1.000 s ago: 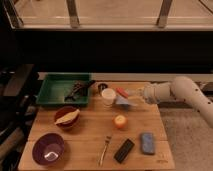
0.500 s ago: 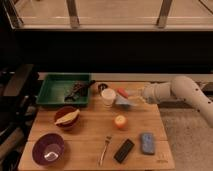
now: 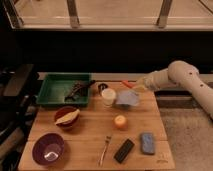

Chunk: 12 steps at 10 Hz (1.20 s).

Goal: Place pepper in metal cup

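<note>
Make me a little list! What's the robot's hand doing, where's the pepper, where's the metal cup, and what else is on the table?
gripper: shut on the pepper, at the back of the table, right of both cups
pepper: orange-red, sticking out leftward from the gripper
metal cup: dark, just behind the white cup, pepper not in it yet
also there: green tray, orange fruit, fork, purple bowl

White arm [image 3: 181, 75] stretched out, elbow raised, pincer [image 3: 134, 86] closed, low at its tip.
</note>
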### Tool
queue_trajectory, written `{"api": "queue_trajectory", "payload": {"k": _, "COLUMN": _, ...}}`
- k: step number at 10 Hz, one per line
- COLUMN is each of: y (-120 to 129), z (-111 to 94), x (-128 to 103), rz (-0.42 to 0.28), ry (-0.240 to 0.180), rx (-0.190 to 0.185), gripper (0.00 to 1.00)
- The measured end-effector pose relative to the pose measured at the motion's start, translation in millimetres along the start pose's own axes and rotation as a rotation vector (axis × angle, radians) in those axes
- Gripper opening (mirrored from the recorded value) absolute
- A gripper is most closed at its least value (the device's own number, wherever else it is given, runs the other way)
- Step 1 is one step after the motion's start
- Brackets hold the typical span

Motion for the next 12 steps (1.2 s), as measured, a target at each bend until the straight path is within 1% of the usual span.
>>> {"api": "queue_trajectory", "payload": {"k": 1, "y": -17, "z": 5, "x": -4, "rz": -0.059, "ry": 0.055, "rx": -0.003, "gripper": 0.0}}
{"api": "queue_trajectory", "payload": {"k": 2, "y": -26, "z": 10, "x": -4, "rz": -0.118, "ry": 0.106, "rx": -0.029, "gripper": 0.0}}
{"api": "queue_trajectory", "payload": {"k": 3, "y": -29, "z": 14, "x": -6, "rz": -0.155, "ry": 0.143, "rx": -0.071, "gripper": 0.0}}
{"api": "queue_trajectory", "payload": {"k": 4, "y": -28, "z": 22, "x": -11, "rz": -0.192, "ry": 0.173, "rx": -0.12, "gripper": 0.0}}
{"api": "queue_trajectory", "payload": {"k": 5, "y": -28, "z": 25, "x": -13, "rz": -0.223, "ry": 0.203, "rx": -0.163, "gripper": 0.0}}
{"api": "queue_trajectory", "payload": {"k": 7, "y": -27, "z": 27, "x": -16, "rz": -0.243, "ry": 0.22, "rx": -0.191, "gripper": 0.0}}
{"api": "queue_trajectory", "payload": {"k": 9, "y": -28, "z": 26, "x": -14, "rz": -0.242, "ry": 0.222, "rx": -0.186, "gripper": 0.0}}
{"api": "queue_trajectory", "payload": {"k": 10, "y": -28, "z": 27, "x": -15, "rz": -0.258, "ry": 0.222, "rx": -0.168, "gripper": 0.0}}
{"api": "queue_trajectory", "payload": {"k": 11, "y": -26, "z": 35, "x": -25, "rz": -0.319, "ry": 0.208, "rx": -0.096, "gripper": 0.0}}
{"api": "queue_trajectory", "payload": {"k": 12, "y": -26, "z": 39, "x": -32, "rz": -0.35, "ry": 0.192, "rx": -0.026, "gripper": 0.0}}
